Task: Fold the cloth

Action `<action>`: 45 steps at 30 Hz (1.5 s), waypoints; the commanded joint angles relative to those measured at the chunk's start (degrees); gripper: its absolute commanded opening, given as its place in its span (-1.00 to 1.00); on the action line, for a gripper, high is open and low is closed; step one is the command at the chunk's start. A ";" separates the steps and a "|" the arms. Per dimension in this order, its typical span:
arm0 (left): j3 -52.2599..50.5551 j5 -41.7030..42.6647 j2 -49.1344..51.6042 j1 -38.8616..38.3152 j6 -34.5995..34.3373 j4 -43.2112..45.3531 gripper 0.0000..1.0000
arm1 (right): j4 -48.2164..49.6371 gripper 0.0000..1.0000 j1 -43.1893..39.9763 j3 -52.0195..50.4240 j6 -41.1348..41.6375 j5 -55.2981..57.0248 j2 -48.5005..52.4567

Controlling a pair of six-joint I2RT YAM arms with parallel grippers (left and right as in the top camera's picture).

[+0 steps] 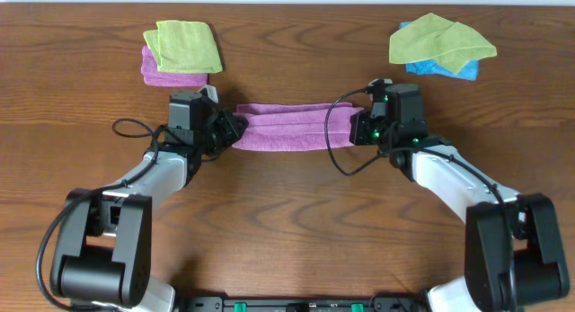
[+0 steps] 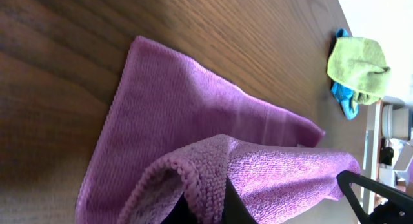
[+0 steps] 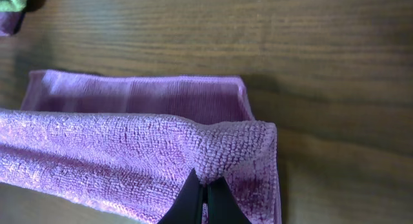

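Jaws on both sides are pinched tight on the cloth [image 1: 287, 128], left gripper [image 1: 235, 129] at one end, right gripper [image 1: 361, 129] at the other, probably lifting that edge to carry it over. Overhead only shows a bunched strip; wrist views reveal the flat layer underneath. Lime-green cloths [image 1: 184, 44] sit beyond it.

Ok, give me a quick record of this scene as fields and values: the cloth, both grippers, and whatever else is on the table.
task item: magenta-purple cloth, mid-table, stretched between both grippers
fold state: held edge raised over a layer lying flat on the table
left gripper: shut on the cloth's left end
right gripper: shut on its right end
far-left pile: lime-green cloth on a second purple cloth
far-right pile: other lime-green cloth on a blue cloth
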 commanded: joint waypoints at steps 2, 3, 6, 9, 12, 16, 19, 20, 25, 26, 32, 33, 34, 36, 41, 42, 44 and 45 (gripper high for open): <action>1.03 -5.90 2.97 1.25 -1.33 2.34 -0.88 | 0.66 -0.98 -0.98 1.22 -1.88 9.14 1.05; 1.22 -5.79 3.80 1.25 -1.46 3.15 -0.88 | 0.79 -0.97 -0.98 1.22 -1.88 9.66 1.18; 2.08 -5.81 5.81 1.05 -1.77 5.14 -0.88 | 0.96 -0.97 -0.98 1.22 -1.95 10.91 1.62; 3.54 -6.05 7.65 0.79 -1.73 6.23 -0.88 | 2.27 -0.97 -0.98 1.22 -2.32 11.45 2.91; 5.57 -6.47 9.77 0.59 -1.46 6.23 -0.88 | 4.39 -0.97 -0.98 1.22 -2.32 11.45 4.50; 8.39 -7.08 12.70 -0.02 -0.63 6.23 -0.88 | 6.91 -0.98 -0.98 1.27 -2.34 11.93 6.14; 9.29 -7.06 14.23 -0.24 -0.44 6.19 -0.88 | 7.91 -0.97 -0.98 1.31 -2.36 12.41 6.93; 9.29 -7.08 14.43 -0.26 -0.44 6.12 -0.88 | 8.22 -0.97 -0.98 1.31 -2.36 12.59 7.13; 9.29 -8.13 14.47 -0.26 0.50 5.49 -0.88 | 8.76 -0.97 -0.98 1.31 -2.54 12.76 7.30; 9.29 -8.39 14.47 -0.26 0.50 5.31 -0.81 | 8.76 -0.98 -0.98 1.31 -2.54 12.76 7.30; 9.29 -8.15 14.43 -0.24 1.73 5.11 -0.01 | 8.66 -0.57 -0.98 1.31 -2.51 12.74 7.28; 9.33 -7.80 14.40 -0.24 1.73 5.14 0.01 | 8.63 -0.53 -0.98 1.31 -2.51 12.74 7.28; 9.40 -7.15 14.32 -0.17 1.97 5.11 0.11 | 8.63 -0.45 -0.98 1.31 -2.51 12.74 7.28; 9.40 -6.86 13.88 -0.04 2.21 4.98 0.31 | 8.52 -0.35 -0.98 1.33 -2.51 12.72 7.26; 9.40 -7.04 10.45 0.37 4.98 2.69 0.95 | 7.21 0.07 -0.98 1.33 -2.49 12.72 5.35; 9.40 -7.10 9.49 0.46 5.25 1.97 0.96 | 6.73 0.11 -0.98 1.33 -2.49 12.72 4.57; 9.40 -7.17 7.19 0.55 6.10 0.22 0.93 | 5.44 0.27 -0.98 1.33 -2.40 12.72 2.78; 9.40 -7.37 6.10 0.55 6.25 -0.59 0.94 | 4.57 0.33 -0.98 1.33 -2.27 12.72 1.92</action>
